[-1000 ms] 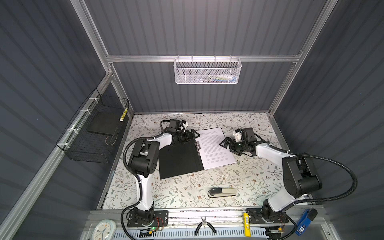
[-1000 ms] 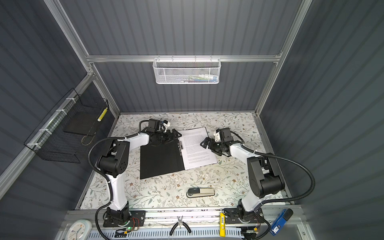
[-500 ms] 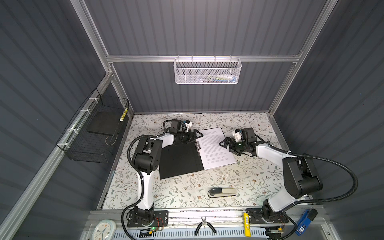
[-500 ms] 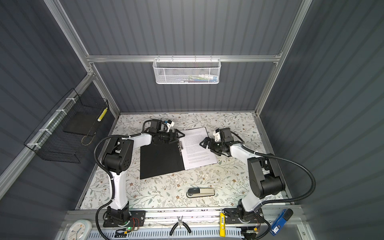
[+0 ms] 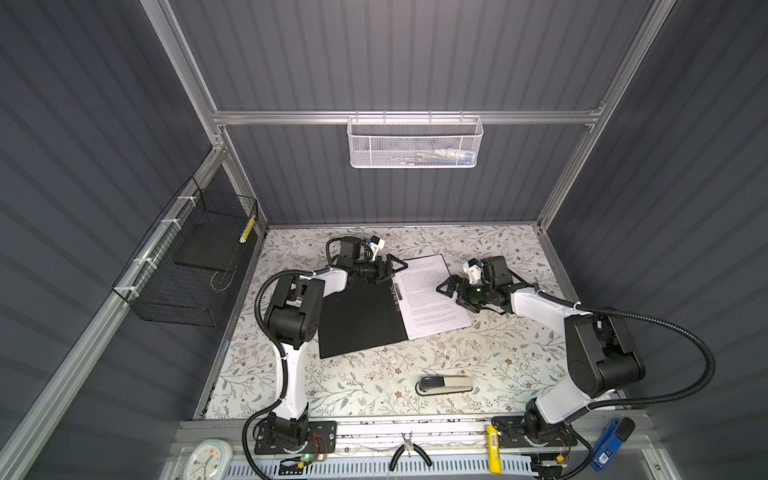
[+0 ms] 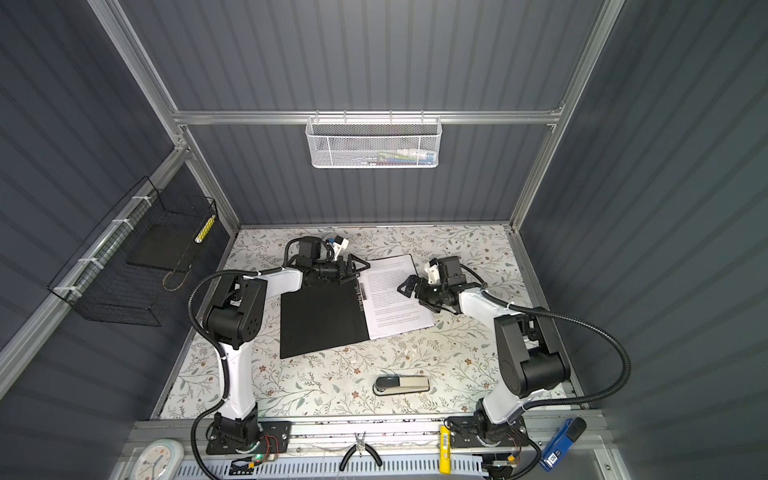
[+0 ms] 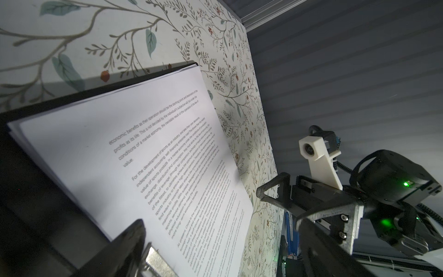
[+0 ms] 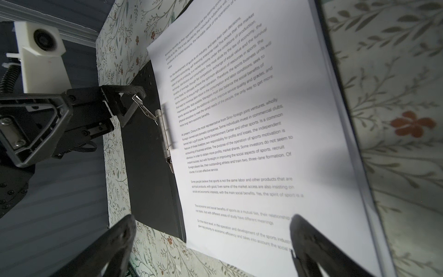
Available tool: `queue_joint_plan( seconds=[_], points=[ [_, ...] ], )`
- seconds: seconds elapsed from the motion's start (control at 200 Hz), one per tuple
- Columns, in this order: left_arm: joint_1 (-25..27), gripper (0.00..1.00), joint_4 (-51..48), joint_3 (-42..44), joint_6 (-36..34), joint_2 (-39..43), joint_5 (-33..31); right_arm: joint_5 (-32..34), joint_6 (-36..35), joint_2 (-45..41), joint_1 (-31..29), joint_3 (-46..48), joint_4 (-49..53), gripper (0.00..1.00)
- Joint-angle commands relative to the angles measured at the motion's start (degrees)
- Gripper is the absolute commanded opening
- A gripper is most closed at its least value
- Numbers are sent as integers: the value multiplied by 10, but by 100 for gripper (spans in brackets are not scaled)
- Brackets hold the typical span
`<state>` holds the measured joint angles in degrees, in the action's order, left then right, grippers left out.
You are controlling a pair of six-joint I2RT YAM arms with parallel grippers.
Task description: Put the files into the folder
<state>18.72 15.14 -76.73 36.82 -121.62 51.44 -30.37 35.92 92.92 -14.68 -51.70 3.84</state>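
**Folder** (image 5: 357,320): black, lying open and flat on the floral tabletop (image 5: 374,374), left of centre in both top views. Its left leaf is bare.

**Files** (image 5: 432,295): a stack of white printed sheets inside the folder, covering its right leaf, with the inner edge at the spine.

**Clamp bar** (image 5: 397,293): metal, running along the spine. The top views show only a thin pale strip. In the right wrist view the clamp bar (image 8: 165,134) has a silver lever that stands up and points toward the left hand.

**Left hand** (image 5: 388,268): at the far end of the spine, jaws wide, holding nothing. In the right wrist view the left hand (image 8: 129,105) has one fingertip just beside the lever tip. Whether they touch cannot be told.

**Right hand** (image 5: 451,291): low at the files' outer edge, jaws wide, empty. Its own view shows its fingers (image 8: 115,242) spread, with the printed page between them. In the left wrist view the right hand (image 7: 279,205) is seen from the side, near the paper edge.

**Left wrist view only:** the layered sheet edges of the files (image 7: 148,156), with a black folder margin beyond them.

**Top views only:**
- A stapler (image 5: 444,384) on the near tabletop, well apart from the folder.
- A white mesh basket (image 5: 415,143) on the back wall.
- A black wire basket (image 5: 187,266) on the left wall, holding a dark slab (image 5: 203,255).
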Motion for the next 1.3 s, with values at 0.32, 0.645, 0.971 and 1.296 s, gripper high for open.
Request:
queue_joint_plan(
  seconds=[0.32, 0.645, 0.971, 1.296],
  points=[
    [54, 100, 73, 98, 43, 87, 6, 83, 33, -74, 8, 12, 7, 99],
    [57, 100, -66, 104, -39, 200, -94, -12, 163, -110, 101, 135, -219, 99],
    [53, 100, -199, 206, -98, 390, -306, -13, 172, -99, 37, 83, -144, 99],
    [30, 100, -286, 330, -41, 480, -393, 53, 289, 4, -122, -13, -134, 79]
  ],
)
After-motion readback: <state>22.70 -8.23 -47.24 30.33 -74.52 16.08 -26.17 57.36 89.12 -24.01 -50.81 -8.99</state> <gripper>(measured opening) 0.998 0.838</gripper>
